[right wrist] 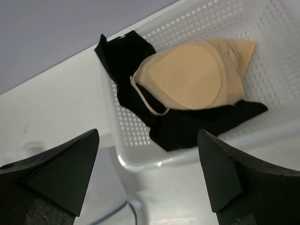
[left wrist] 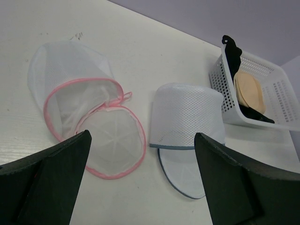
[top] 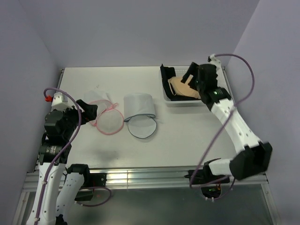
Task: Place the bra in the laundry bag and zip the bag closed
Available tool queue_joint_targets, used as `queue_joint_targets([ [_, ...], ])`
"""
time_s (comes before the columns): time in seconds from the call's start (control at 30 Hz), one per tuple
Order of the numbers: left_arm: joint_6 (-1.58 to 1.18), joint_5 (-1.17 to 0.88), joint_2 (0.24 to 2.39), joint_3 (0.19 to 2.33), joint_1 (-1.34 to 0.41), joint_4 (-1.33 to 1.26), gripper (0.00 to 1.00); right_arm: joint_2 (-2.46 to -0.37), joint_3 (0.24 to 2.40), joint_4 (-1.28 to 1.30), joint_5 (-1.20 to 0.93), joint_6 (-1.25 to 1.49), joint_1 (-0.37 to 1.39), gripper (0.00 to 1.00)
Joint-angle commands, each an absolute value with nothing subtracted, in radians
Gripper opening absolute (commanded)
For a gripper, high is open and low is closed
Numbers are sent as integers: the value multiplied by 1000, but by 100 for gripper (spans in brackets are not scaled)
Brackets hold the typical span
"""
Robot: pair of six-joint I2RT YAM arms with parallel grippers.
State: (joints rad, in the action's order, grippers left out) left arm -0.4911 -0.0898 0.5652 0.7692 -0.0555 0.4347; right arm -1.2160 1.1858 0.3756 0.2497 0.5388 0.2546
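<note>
Top external view, left to right: left gripper [top: 88, 108] is open and empty beside the pink-trimmed white mesh laundry bag [top: 107, 119]. The grey-trimmed mesh bag [top: 139, 108] is next to it, both unzipped. The beige padded bra [top: 180, 87] lies in the white plastic basket [right wrist: 124, 121] on black fabric [right wrist: 187, 127]. Right gripper [top: 190, 77] hangs over it, jaws spread, so I'd call this the pick step. Next it needs to drop and pinch a cup edge

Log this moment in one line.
right gripper open above basket | bra in basket, ungrasped | left gripper open by pink bag | grey bag beside it, both unzipped
</note>
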Motion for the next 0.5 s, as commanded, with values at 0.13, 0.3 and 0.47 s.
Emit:
queue_joint_targets([
  [0.13,-477,-113,568,764,-52,420,99,-1681,1556,465,313,525,258,82],
  [0.3,-476,-126,569,764,-52,417,99,-1889,1692,471,259,526,256,75],
  [0.47,-476,-132,566,761,-52,414,99,-2023,1813,473,226,529,259,73],
])
